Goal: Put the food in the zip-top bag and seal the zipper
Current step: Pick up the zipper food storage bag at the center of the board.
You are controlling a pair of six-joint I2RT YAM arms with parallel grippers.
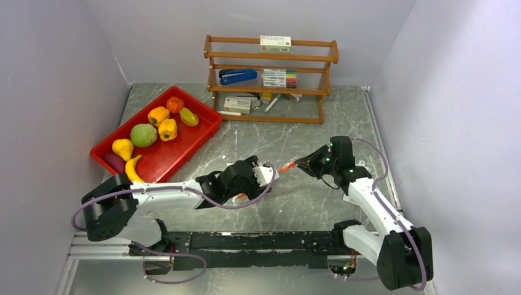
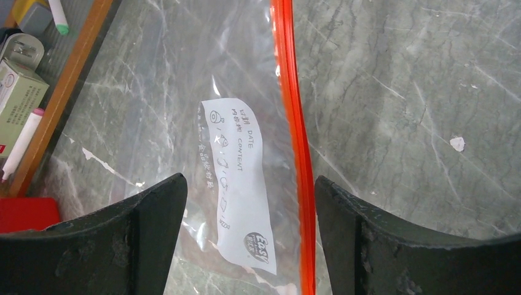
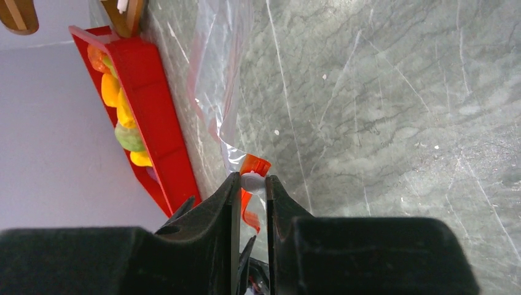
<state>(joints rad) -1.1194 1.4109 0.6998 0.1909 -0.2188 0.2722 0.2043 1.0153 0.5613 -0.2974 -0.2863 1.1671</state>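
**Bag pinned at one end, mouth not yet opened**

Nearest the arm bases, the left gripper [image 2: 249, 190] hangs over the zip-top bag [image 2: 153, 110] with its jaws spread wide and nothing between them. Its wrist view shows the white label [image 2: 239, 178] and the zipper [image 2: 293, 123] both lying in the gap between the fingers. The bag is held up off the table [image 1: 319, 203] by its zipper end, and I cannot tell whether the fingertips touch the plastic.

Just to the right, the right gripper [image 3: 252, 182] is closed on the end of the zipper, with a crumpled bit of the red-orange strip pinched between its pads.

The step in hand looks like getting the mouth open, since the bag appears to hold none of the food.

- The right gripper's pinch should serve as the anchor. If it slackens, the floppy bag will probably slide.
- The left gripper would do best to come down beside the strip and take the upper layer only. Closing on both layers would just press the seal tighter.
- A slow, upward peel away from the anchored end seems safest, because thin film tends to slip from smooth pads.

Farther off at the far left, the food [image 1: 143, 135] sits in the red tray [image 1: 181, 144], well apart from the bag: peppers, a green fruit, a pear and a banana. The wooden shelf [image 1: 270, 80] stands against the far wall.
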